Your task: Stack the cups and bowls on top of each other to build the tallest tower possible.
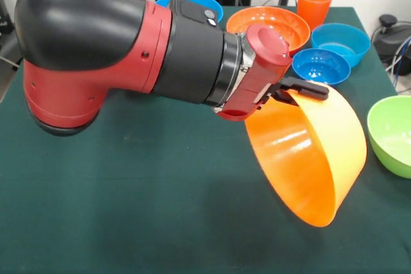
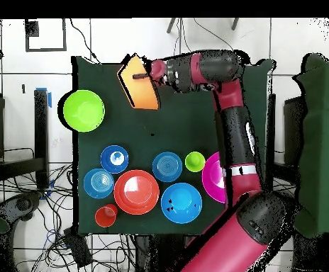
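My gripper (image 1: 307, 92) is shut on the rim of the large light-orange bowl (image 1: 308, 158) and holds it tilted on its side near the table's front right. The overhead view shows the gripper (image 2: 153, 71) and this bowl (image 2: 139, 88) at the table's far edge. The lime-green bowl (image 1: 392, 134) (image 2: 84, 110) sits alone beside it. The red-orange bowl (image 1: 270, 24) (image 2: 137, 191), the blue bowls (image 1: 340, 42) (image 2: 181, 202), a small blue bowl (image 1: 321, 65) (image 2: 114, 158), the orange cup (image 1: 314, 4) (image 2: 106, 214), the lime cup (image 2: 194, 161) and the pink bowl (image 2: 213, 177) stand near the robot's base. No bowl stands on another.
The green table (image 1: 128, 210) has open cloth in its middle and left part in the front view. My arm (image 1: 96, 62) stretches across it and hides the pink bowl and lime cup in that view. Cables and black gear (image 1: 392, 36) lie off the table's right edge.
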Available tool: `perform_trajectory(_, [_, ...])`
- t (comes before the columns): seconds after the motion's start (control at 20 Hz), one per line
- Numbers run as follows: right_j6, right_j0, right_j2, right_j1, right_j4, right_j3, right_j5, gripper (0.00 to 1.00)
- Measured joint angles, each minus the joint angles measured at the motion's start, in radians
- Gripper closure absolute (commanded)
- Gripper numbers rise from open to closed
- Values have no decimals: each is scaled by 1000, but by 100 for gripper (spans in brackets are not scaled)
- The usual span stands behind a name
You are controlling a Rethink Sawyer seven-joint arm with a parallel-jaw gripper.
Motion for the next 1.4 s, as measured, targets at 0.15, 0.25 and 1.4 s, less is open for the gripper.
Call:
perform_trajectory(0.15, [0,7,0,25,26,-10,34,100])
perform_trajectory(0.25, [0,10,0,35,37,-12,44,100])
perform_trajectory(1.4, [-8,46,-1,102,69,-56,104,100])
